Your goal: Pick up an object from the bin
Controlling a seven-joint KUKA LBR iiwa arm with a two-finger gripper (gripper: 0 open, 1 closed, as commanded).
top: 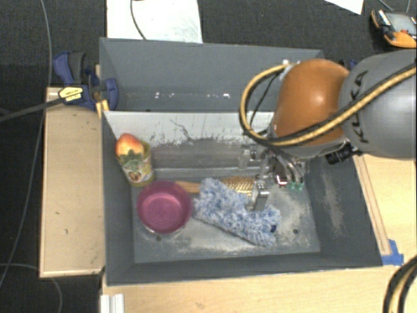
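Claw (260, 197) low on the right end of the blue shaggy cloth (231, 217), front middle of the bin (339, 207) (spread or pressed together: cannot tell). Cloth drapes over a gold brush (240, 186), beside the purple bowl (163, 206). It is topmost and soft, so the likely pick.

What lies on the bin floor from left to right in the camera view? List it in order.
can → pink bowl → blue cloth
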